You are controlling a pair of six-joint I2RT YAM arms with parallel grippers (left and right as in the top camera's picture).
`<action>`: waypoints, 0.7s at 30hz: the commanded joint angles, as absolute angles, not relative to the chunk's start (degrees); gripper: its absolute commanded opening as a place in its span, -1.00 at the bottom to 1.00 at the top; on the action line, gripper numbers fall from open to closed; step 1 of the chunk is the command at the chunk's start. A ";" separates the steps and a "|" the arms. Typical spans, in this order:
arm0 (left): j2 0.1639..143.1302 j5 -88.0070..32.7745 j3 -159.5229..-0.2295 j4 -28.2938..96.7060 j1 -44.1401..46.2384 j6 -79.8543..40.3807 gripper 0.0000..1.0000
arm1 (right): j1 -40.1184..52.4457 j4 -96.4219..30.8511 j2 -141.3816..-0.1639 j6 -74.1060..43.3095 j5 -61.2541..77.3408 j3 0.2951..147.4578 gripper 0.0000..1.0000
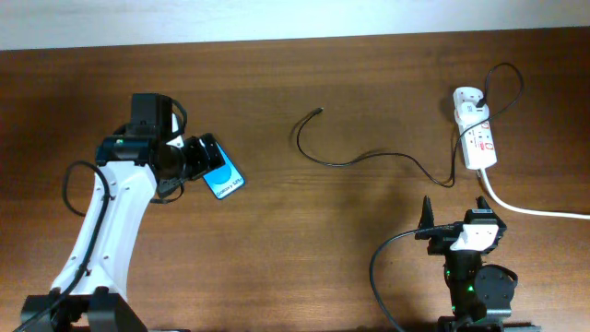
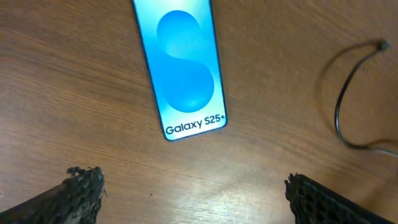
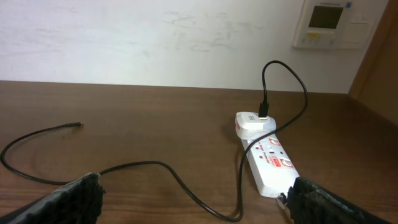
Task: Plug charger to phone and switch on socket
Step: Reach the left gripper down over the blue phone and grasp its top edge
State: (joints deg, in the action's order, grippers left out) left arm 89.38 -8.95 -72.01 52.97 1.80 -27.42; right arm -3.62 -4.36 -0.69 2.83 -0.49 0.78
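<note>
The phone [image 1: 222, 179] lies flat on the table at the left, blue screen up; it also shows in the left wrist view [image 2: 185, 68]. My left gripper [image 1: 191, 159] is open and empty, above the phone. The charger cable [image 1: 369, 159] winds across the middle; its free tip [image 1: 320, 112] lies apart from the phone. Its plug sits in a white adapter [image 3: 255, 123] on the socket [image 1: 478, 136]. My right gripper [image 1: 455, 221] is open and empty near the front edge, the cable [image 3: 186, 186] beyond its fingers.
The socket's thick white cord [image 1: 535, 210] runs off the right edge, close to my right gripper. The table's far edge meets a white wall [image 3: 155, 37]. A wall panel [image 3: 326, 23] hangs behind the socket.
</note>
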 commanded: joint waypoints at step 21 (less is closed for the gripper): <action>95.94 -4.47 -79.70 50.22 2.98 -36.91 0.99 | -3.84 -4.49 -0.43 2.76 -0.19 0.32 0.97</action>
